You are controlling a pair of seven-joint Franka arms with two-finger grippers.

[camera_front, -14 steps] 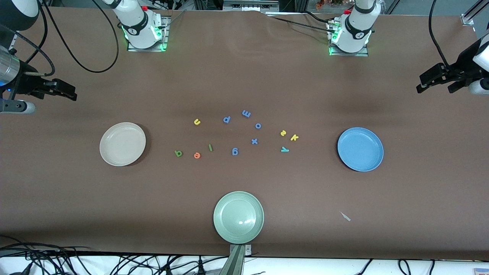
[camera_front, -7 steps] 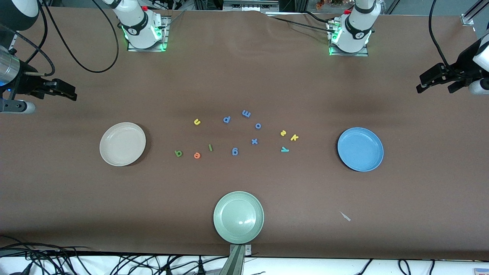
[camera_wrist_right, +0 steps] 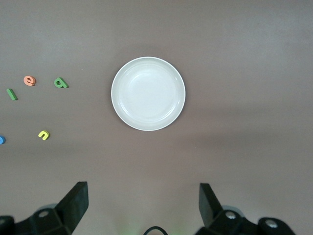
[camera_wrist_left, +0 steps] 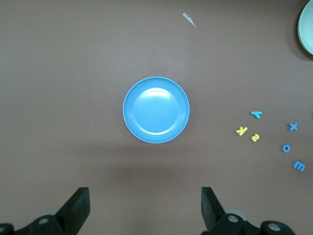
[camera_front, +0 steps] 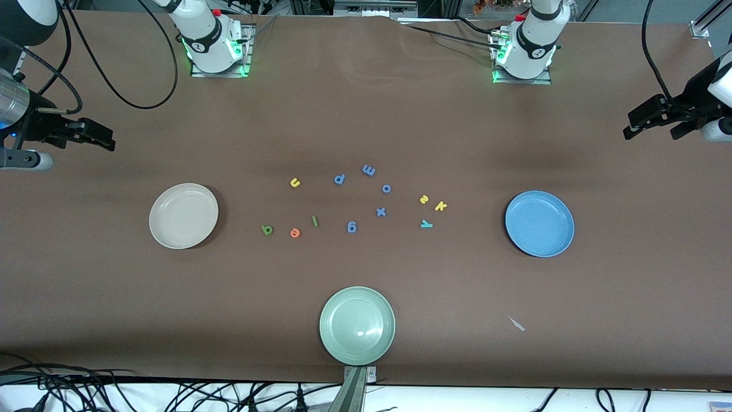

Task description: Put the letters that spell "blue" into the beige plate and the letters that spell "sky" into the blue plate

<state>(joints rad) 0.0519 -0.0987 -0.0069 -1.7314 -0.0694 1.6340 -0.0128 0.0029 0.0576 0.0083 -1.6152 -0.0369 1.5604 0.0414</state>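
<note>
We start with the plates: the beige plate (camera_front: 183, 216) sits left of centre in the front view, the blue plate (camera_front: 539, 224) right of centre, both bare, and a pale green plate (camera_front: 357, 325) lies at the lower middle, nearest the camera.

Both arms wait high at the frame's edges. The right gripper (camera_front: 91, 136) hangs at the upper left edge, above the beige plate's end of the table; the left gripper (camera_front: 652, 117) hangs at the upper right edge, above the blue plate's end. Each has its jaws spread wide and holds nothing, as both wrist views show.

Between the plates lie the letters. The green a (camera_front: 267, 230), orange e (camera_front: 295, 232), thin green l (camera_front: 314, 221) and yellow u (camera_front: 295, 182) cluster on the beige plate's side, so we judge the right arm the nearer one for "blue". The l's long axis runs nearly up-down in the frame. The yellow s (camera_front: 424, 199), yellow k (camera_front: 440, 206) and teal y (camera_front: 426, 224) sit on the blue plate's side, closer to the left arm. Blue letters (camera_front: 381, 212) fill the middle.
</note>
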